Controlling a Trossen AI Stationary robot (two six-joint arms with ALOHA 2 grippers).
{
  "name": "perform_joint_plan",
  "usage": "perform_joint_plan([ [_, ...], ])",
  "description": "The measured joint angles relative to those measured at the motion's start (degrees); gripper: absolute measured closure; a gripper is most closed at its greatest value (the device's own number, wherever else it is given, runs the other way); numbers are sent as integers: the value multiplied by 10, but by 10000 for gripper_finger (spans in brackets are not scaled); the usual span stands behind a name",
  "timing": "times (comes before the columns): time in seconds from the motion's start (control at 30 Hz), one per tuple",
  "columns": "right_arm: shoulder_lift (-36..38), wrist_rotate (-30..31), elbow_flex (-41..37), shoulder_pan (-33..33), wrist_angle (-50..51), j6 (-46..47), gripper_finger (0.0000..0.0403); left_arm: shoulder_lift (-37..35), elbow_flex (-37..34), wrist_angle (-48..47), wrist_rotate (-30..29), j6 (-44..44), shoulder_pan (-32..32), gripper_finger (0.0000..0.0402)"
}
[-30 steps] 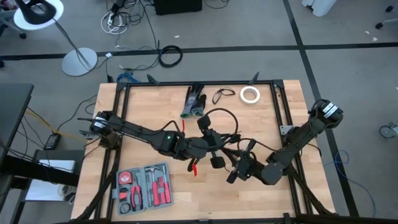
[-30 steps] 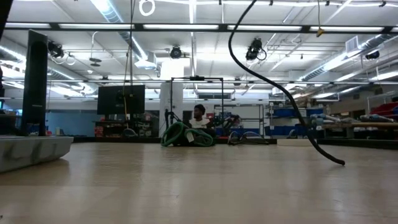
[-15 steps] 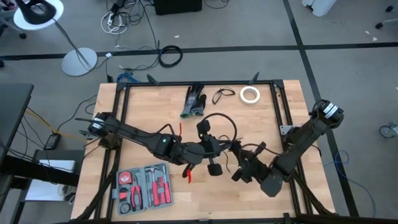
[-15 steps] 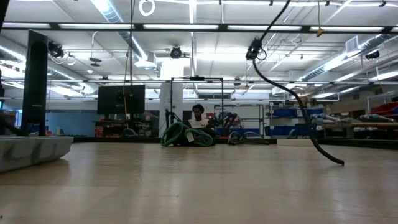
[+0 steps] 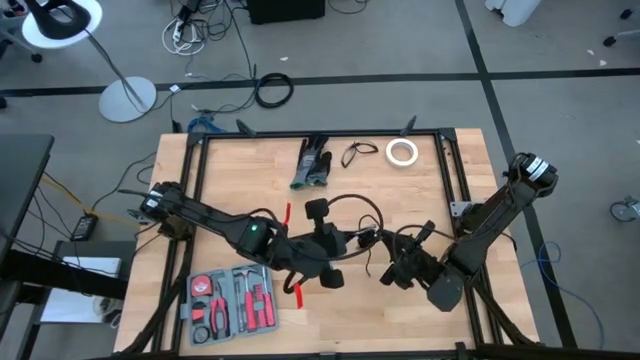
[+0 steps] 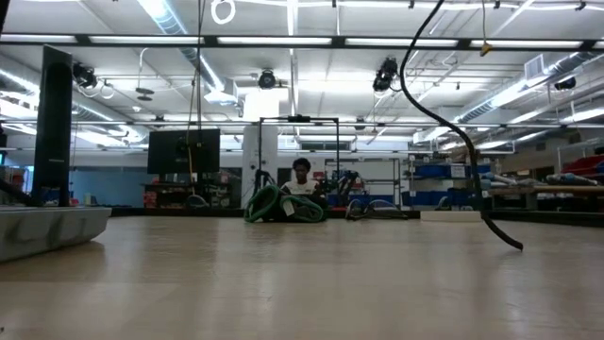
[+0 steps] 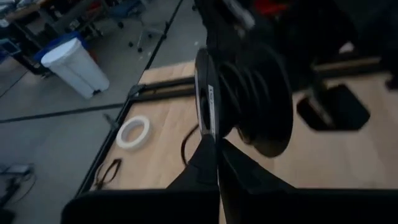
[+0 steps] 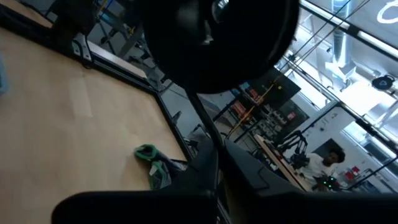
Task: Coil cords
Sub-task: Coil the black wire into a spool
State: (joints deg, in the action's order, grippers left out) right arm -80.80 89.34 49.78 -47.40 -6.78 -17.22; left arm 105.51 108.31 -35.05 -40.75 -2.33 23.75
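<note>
The left gripper has drawn toward the table's near edge since a second ago, sliding left with the cord's loop trailing after it. Left gripper: fingers (image 7: 211, 163) pressed together, pinching a black disc-shaped bundle of cord (image 7: 245, 99) seen edge-on. Right gripper (image 5: 400, 270): at 3 o'clock of the left one, just beside it; fingers close together, a dark round mass directly ahead of them, grip cannot tell. Cord (image 5: 350, 205) arcs toward 12 o'clock from the grippers, lifted off the table (image 5: 230, 170). Low view: cord (image 6: 444, 123) hangs down, tail near the wood. Tape roll (image 5: 402, 152) at 1 o'clock, glove (image 5: 311, 165) at 12, tool case (image 5: 232, 300) at 8.
</note>
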Motion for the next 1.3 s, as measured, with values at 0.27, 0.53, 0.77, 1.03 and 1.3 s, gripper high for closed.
perform_joint_plan([
  [0.27,3,0,0,18,21,0,393,0,0,-88,11,-39,0,402],
  [0.53,4,-56,-1,22,25,3,363,-1,0,-109,5,-43,1,402],
  [0.77,4,-52,-1,25,91,93,282,-1,0,-97,8,-33,1,402],
  [1.03,4,8,-1,47,101,131,251,-1,-1,-89,10,-38,1,402],
  [1.3,3,-63,-1,70,110,193,263,-1,-1,-86,15,-32,0,402],
])
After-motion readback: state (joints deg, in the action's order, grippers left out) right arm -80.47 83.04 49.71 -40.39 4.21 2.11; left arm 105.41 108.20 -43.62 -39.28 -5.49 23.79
